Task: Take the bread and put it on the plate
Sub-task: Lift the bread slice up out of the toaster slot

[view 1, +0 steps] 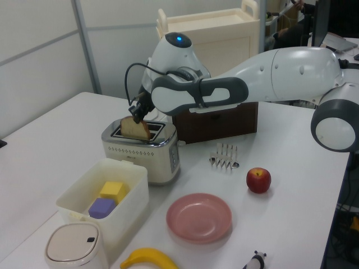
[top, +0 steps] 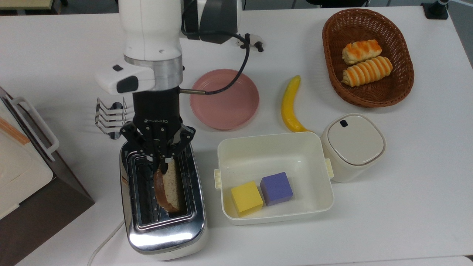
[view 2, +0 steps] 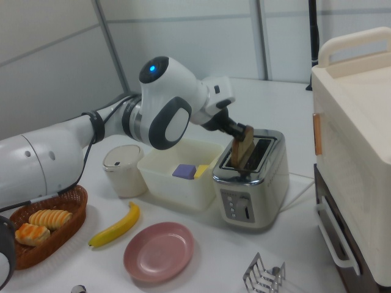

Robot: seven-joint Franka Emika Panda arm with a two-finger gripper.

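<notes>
The bread [top: 167,184] is a flat slice with a speckled tan crumb and a dark brown crust. It stands on edge in a slot of the toaster [top: 162,225], its upper part risen above the slot and leaning slightly; the left view [view 1: 134,129] and the right view [view 2: 242,148] both show it protruding from the top. Its upper edge is pinched between the fingers of the gripper [top: 163,159]. The plate [top: 229,103] is round, shallow, matte pink with a raised rim, lying flat and bare on the white table, apart from the toaster, just beside the banana [top: 290,105] in the top view.
</notes>
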